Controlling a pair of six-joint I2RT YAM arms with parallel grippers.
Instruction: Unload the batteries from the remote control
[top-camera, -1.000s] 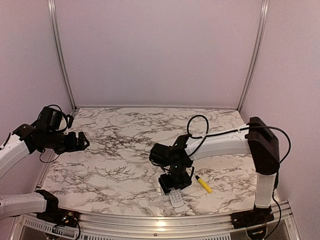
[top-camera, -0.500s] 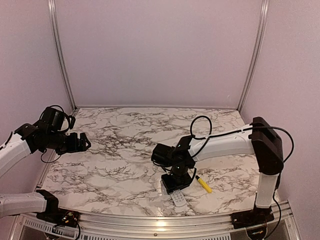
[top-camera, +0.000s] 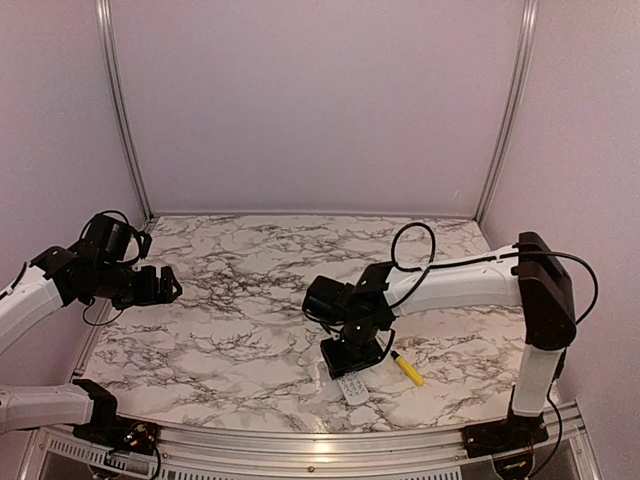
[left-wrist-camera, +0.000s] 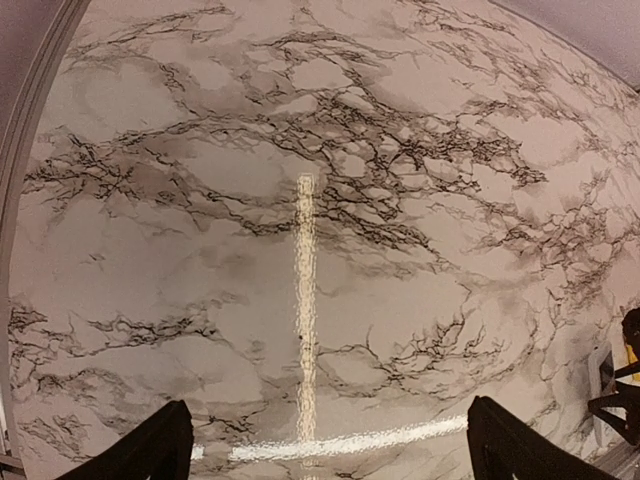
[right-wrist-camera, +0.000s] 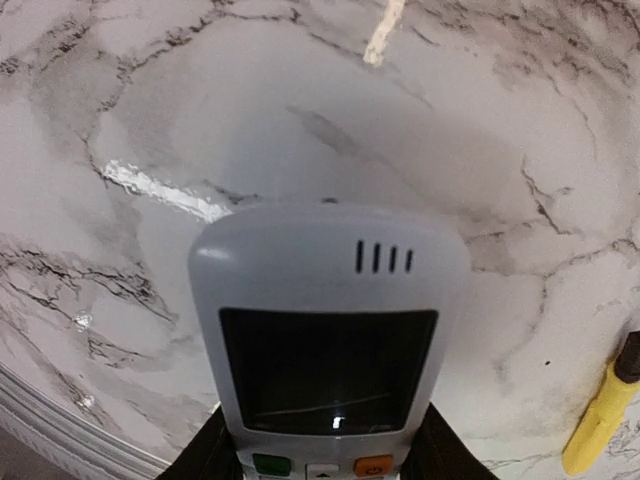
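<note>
The remote control (right-wrist-camera: 330, 330) is a white handset, face up toward the wrist camera, with a dark screen and green and orange buttons. My right gripper (right-wrist-camera: 325, 462) is shut on its two long sides, one black finger on each side. In the top view the right gripper (top-camera: 350, 362) stands over the remote control (top-camera: 352, 390) near the table's front edge. My left gripper (top-camera: 165, 285) hovers over the left side of the table, and its wrist view shows the left gripper (left-wrist-camera: 325, 450) open with only marble between its fingers. The batteries are hidden.
A yellow-handled screwdriver (top-camera: 407, 369) lies on the marble table (top-camera: 250, 300) just right of the remote, and the right wrist view also shows the screwdriver (right-wrist-camera: 600, 425). The table's metal front rail (top-camera: 330, 440) runs close below the remote. Walls enclose the back and sides.
My right gripper's fingers have closed onto the remote's sides, and its wrist has shifted slightly. The left arm has barely moved.
</note>
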